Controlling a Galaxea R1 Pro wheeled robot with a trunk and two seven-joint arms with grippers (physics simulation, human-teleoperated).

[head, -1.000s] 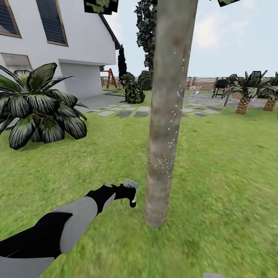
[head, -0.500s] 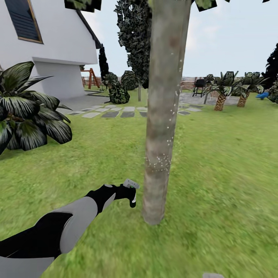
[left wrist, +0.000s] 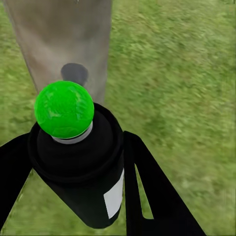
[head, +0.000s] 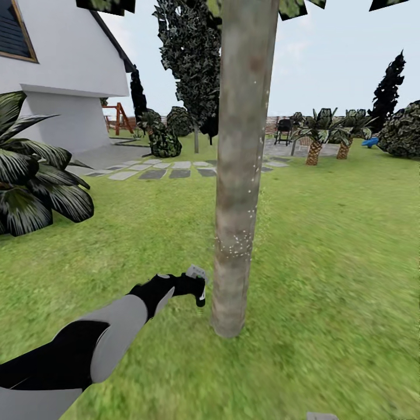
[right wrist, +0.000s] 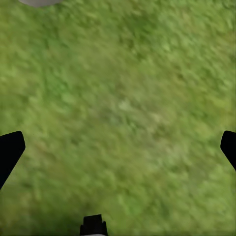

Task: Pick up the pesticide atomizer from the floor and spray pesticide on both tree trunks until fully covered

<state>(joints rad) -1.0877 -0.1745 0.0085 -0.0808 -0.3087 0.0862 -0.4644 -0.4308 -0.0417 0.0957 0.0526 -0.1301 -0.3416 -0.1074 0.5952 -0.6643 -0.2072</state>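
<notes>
Left wrist view: atomizer (left wrist: 83, 172) between fingers (left wrist: 157, 196)

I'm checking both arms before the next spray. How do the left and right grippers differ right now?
The left gripper is shut on the atomizer, while the right gripper is open and holds nothing. The left one points at the tree trunk close ahead; the right one faces bare grass. Both have black fingers.
</notes>
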